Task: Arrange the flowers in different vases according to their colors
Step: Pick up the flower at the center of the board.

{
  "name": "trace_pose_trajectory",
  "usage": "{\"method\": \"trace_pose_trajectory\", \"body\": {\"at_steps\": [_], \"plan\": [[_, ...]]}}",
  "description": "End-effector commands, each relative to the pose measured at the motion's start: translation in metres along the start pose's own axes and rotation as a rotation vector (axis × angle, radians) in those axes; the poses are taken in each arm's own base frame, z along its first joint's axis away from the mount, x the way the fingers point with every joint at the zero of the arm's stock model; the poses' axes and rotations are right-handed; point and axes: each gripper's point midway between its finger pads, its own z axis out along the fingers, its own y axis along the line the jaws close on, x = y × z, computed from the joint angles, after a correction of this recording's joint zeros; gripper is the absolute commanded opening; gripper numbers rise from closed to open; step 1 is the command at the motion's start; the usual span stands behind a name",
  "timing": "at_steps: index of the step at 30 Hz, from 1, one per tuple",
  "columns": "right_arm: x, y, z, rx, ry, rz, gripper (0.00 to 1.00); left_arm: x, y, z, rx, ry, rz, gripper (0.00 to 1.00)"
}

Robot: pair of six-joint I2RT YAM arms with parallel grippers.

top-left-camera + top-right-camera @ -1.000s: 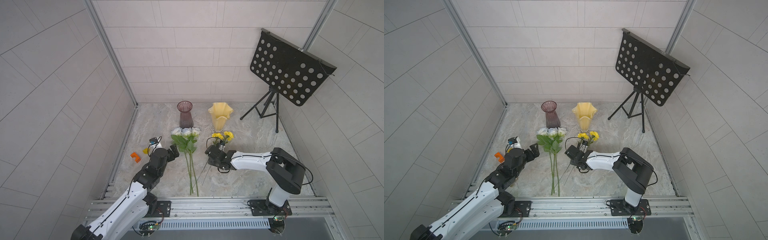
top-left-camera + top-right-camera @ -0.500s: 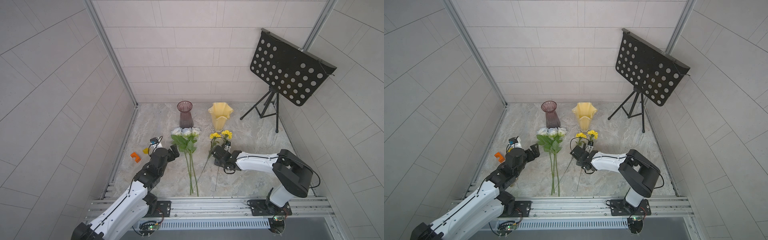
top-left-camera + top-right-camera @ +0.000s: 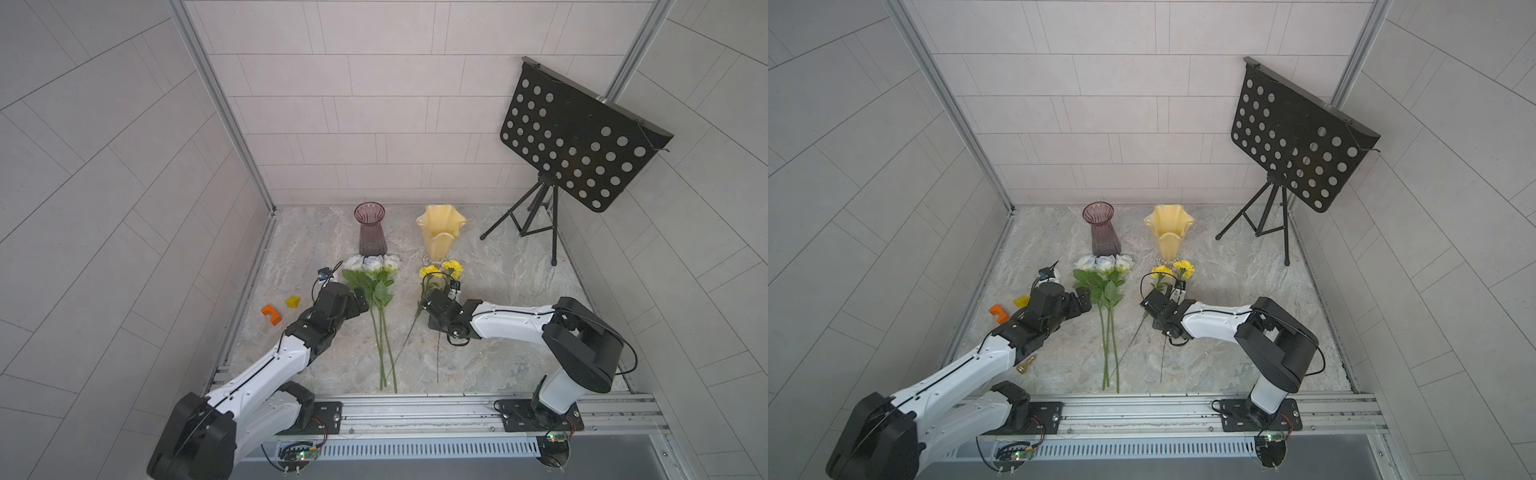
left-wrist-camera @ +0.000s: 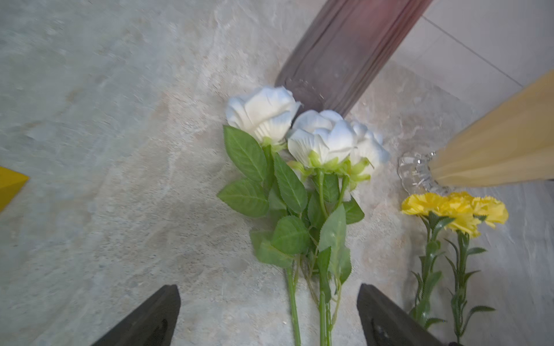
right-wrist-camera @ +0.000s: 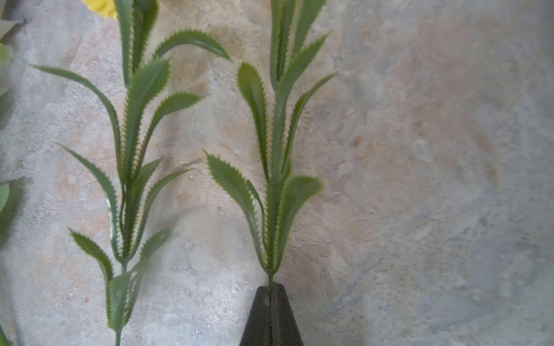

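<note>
Seems to be the first pick: gripping one yellow flower (image 5: 274, 179) with the right gripper (image 5: 271, 289), jaws pressed shut on the thin stem just under the lowest leaves. Lying flat on the tabletop (image 3: 519, 257) by the look, not yet lifted, with the bloom near the clear foot of the pale yellow vase (image 3: 440, 232). Holding the left gripper (image 4: 268, 295) wide open and empty, low over the tabletop, with the stems of the white roses (image 3: 372, 262) seen between its jaws. Cannot tell whether touching them.

Next, most likely: lift the held stem, turn it upright, bring the cut end over the wavy rim and lower it inside. Calls for a firm hold against pivoting of so thin a stem. Calls also for care not to drag the second yellow flower (image 5: 129, 149), lying just beside, and not to knock the vase.

Counted:
- three white roses, heads together at the foot of the purple vase (image 3: 371, 230)
- two yellow flowers
- two vases, both upright and empty
- two grippers
- one orange block (image 3: 271, 314) and one yellow block (image 3: 293, 301), near the left edge of the tabletop
- one black music stand (image 3: 577, 141), at the far right corner
</note>
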Motion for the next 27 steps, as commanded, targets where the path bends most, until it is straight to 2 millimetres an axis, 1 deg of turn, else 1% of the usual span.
{"method": "trace_pose_trajectory", "body": {"at_steps": [1,5,7,10,13,16,18,21,23,24,27], "plan": [[0.001,-0.014,-0.015,0.021,0.003,-0.050,0.00,0.004,-0.037,0.007,0.159,0.063,0.059,1.00],[-0.019,-0.008,-0.046,-0.040,-0.073,-0.117,0.00,0.017,-0.058,0.014,0.220,0.095,0.124,1.00],[-0.029,-0.002,-0.065,-0.086,-0.120,-0.176,0.00,0.021,-0.067,0.013,0.233,0.086,0.178,1.00],[-0.047,0.004,-0.100,-0.141,-0.225,-0.266,0.00,0.023,-0.076,0.009,0.225,0.055,0.245,1.00],[-0.069,0.006,-0.139,-0.190,-0.343,-0.324,0.00,0.021,-0.077,0.004,0.205,0.006,0.291,1.00],[-0.098,0.008,-0.182,-0.225,-0.496,-0.358,0.00,0.019,-0.082,-0.002,0.223,-0.046,0.343,1.00],[-0.122,0.011,-0.215,-0.252,-0.629,-0.351,0.00,0.017,-0.084,-0.006,0.238,-0.063,0.354,1.00],[-0.154,0.019,-0.258,-0.275,-0.786,-0.322,0.00,0.013,-0.080,-0.010,0.223,-0.092,0.346,1.00],[-0.170,0.025,-0.277,-0.269,-0.833,-0.302,0.00,0.009,-0.075,-0.013,0.204,-0.113,0.340,1.00],[-0.175,0.030,-0.282,-0.267,-0.843,-0.303,0.00,0.007,-0.073,-0.015,0.197,-0.124,0.340,1.00],[-0.187,0.041,-0.290,-0.246,-0.874,-0.323,0.00,0.004,-0.071,-0.019,0.192,-0.140,0.337,1.00]]}}
